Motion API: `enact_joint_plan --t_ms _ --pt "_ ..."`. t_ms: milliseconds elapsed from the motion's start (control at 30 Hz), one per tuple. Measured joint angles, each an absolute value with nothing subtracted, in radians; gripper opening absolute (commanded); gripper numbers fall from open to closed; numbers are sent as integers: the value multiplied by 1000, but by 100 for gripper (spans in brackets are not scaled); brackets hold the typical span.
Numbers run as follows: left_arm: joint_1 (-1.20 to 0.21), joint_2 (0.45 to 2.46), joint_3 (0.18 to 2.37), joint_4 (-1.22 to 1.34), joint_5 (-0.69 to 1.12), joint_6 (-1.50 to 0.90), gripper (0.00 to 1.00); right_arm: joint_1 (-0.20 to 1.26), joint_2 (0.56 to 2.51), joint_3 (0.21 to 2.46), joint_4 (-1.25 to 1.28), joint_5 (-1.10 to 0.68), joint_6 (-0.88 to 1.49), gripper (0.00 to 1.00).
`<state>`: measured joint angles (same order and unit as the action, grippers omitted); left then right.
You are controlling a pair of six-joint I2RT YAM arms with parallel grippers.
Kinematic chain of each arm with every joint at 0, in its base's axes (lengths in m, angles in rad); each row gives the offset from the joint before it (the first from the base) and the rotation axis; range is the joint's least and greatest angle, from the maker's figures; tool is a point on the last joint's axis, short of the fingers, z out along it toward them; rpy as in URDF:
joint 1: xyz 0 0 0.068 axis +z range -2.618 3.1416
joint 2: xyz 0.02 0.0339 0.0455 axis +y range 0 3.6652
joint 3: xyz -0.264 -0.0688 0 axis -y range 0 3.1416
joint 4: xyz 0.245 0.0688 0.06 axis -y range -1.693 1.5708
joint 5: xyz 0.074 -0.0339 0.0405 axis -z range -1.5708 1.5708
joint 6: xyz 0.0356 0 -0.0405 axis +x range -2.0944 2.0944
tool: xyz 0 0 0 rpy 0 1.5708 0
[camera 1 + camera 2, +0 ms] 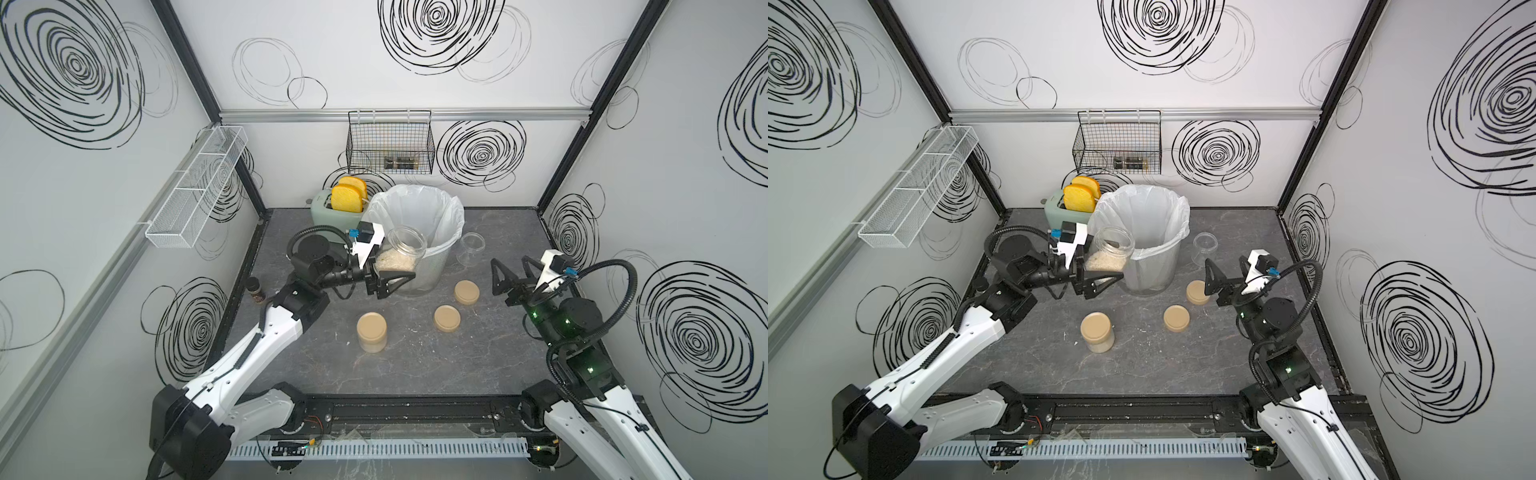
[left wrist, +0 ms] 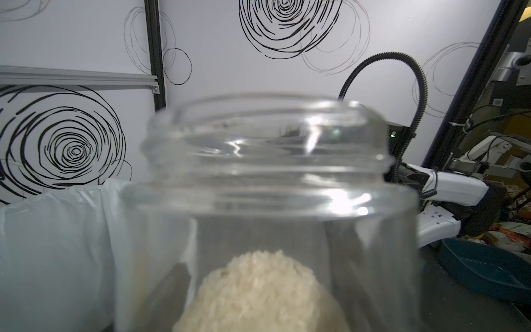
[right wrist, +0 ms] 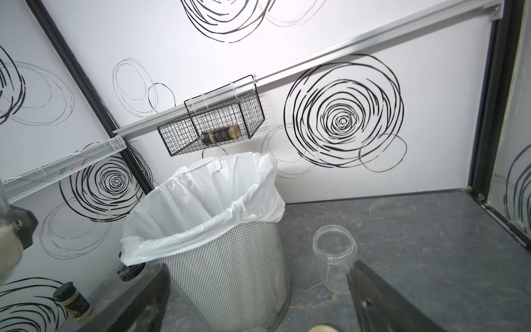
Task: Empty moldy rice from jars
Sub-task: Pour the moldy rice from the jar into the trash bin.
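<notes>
Moldy rice [image 1: 397, 261] is sitting in the jar [image 1: 406, 243] my left gripper [image 1: 395, 274] is pinching. My right gripper [image 1: 510, 264] is hanging spread, seemingly empty.

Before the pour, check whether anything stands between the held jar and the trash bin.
Nothing visible does. The left gripper holds the jar, lid off, beside the bin, whose lined mouth is open. The rice only has to clear the bin's rim.
</notes>
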<state>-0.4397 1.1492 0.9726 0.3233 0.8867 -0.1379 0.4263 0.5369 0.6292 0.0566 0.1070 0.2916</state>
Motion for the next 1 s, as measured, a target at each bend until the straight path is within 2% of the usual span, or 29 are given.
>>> enact_joint_plan --t_ms 167,333,500,800,1000 --pt "-363 1250 1087 274 929 -83 86 408 698 756 139 11 196 100" --pt "-307 1362 1202 257 951 -35 86 381 870 879 243 -96 101 93" --pt "-295 1466 1326 157 937 80 85 319 1001 960 297 -279 25 85" --pt "-313 1621 1556 -101 826 371 86 281 1210 1168 280 -635 -114 67" --pt "-340 1679 1635 -210 730 524 86 299 1308 1256 212 -785 -200 57"
